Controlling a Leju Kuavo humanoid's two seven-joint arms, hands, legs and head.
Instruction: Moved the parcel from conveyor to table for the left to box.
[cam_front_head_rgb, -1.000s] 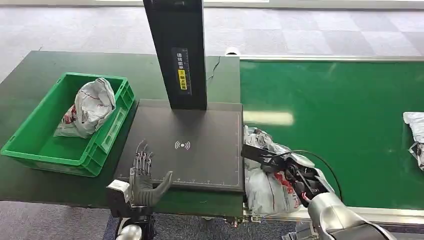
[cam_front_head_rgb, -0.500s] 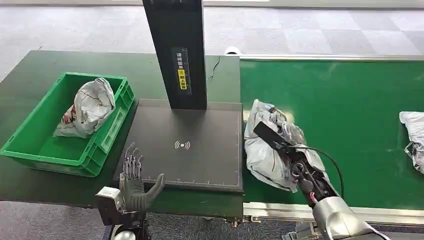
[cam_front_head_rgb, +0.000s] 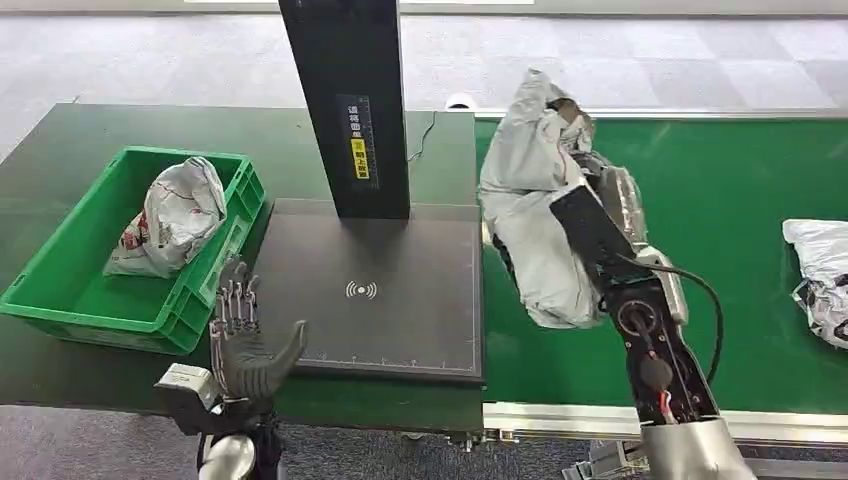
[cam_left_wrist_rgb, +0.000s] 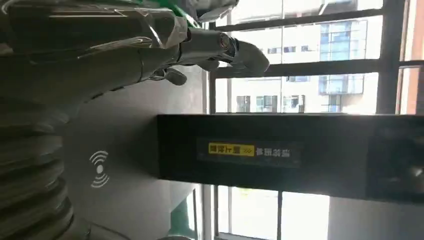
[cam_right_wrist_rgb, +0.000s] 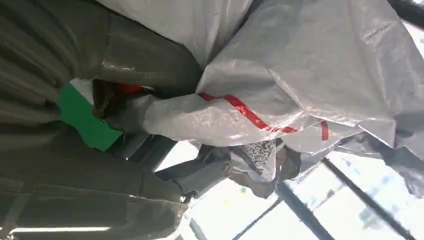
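The right hand (cam_front_head_rgb: 590, 215) has lifted the parcel (cam_front_head_rgb: 535, 225) clear of the conveyor (cam_front_head_rgb: 720, 200); it hangs at the belt's left edge, fingers apparently clamped round it. The left hand (cam_front_head_rgb: 240, 340) waits, fingers spread, by the table (cam_front_head_rgb: 60, 150)'s front edge.

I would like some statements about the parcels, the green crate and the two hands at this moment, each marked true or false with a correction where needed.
1. The right hand holds a grey parcel raised above the conveyor. True.
2. The green crate is empty. False: a bagged parcel lies inside it.
3. The left hand grips a parcel. False: it holds nothing, its fingers apart, near the black scanner pad.
4. Another parcel lies on the conveyor at the right edge. True.
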